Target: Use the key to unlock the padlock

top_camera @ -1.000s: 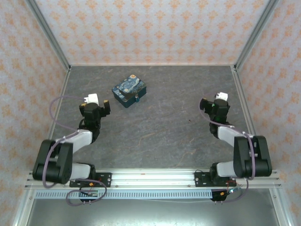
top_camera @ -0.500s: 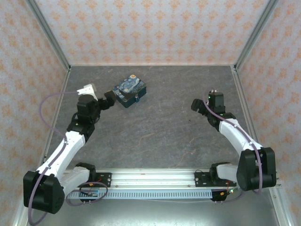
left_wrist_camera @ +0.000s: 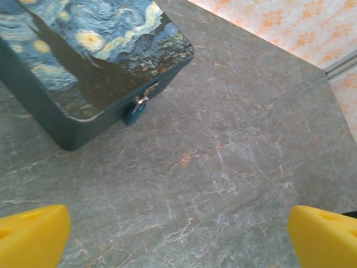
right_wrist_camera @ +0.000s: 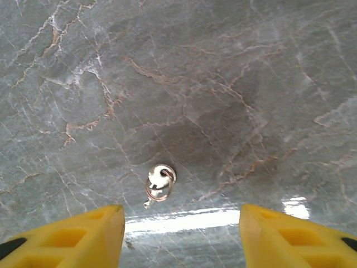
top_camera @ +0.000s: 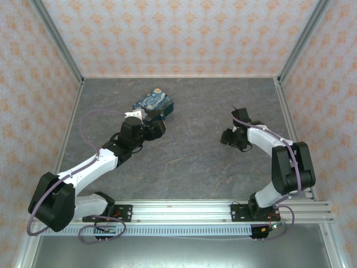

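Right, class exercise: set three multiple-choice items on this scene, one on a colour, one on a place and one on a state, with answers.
1. The padlock body is: A) red B) blue C) white.
2. The key lies: A) in the padlock B) on the table C) between shut fingers.
3. The right gripper has its fingers: A) open and empty B) shut on the key C) shut on the padlock.

Answers:
1. B: it shows blue, hanging at the box front.
2. B: it rests on bare table in the right wrist view.
3. A: the yellow fingers stand wide apart, holding nothing.
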### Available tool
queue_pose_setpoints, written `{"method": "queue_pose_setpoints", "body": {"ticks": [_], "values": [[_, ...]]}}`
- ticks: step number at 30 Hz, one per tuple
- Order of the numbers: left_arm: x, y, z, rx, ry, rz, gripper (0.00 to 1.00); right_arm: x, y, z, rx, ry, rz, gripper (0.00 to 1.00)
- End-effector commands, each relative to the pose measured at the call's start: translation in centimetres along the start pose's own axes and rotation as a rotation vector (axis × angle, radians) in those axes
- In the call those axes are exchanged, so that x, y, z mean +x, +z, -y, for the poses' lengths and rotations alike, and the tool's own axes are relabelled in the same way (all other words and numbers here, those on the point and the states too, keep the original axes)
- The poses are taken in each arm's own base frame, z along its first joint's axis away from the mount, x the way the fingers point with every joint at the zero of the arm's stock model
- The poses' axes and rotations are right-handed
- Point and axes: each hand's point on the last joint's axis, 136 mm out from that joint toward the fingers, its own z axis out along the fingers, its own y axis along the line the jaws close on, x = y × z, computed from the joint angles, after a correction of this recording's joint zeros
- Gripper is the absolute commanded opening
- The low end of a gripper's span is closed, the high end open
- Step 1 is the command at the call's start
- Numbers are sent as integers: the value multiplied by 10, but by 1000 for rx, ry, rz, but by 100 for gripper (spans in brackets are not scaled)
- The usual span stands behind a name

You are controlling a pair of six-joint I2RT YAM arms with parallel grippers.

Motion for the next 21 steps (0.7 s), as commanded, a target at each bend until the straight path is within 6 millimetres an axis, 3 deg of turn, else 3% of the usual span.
{"method": "queue_pose_setpoints", "body": {"ticks": [1, 21], "values": [[-19, -2, 21, 52, -11, 56, 100, 1, 1, -4, -7, 22, -28, 56], [-17, -6, 11, 3, 8, 57, 100, 2, 25, -11, 15, 23, -81, 34]]}}
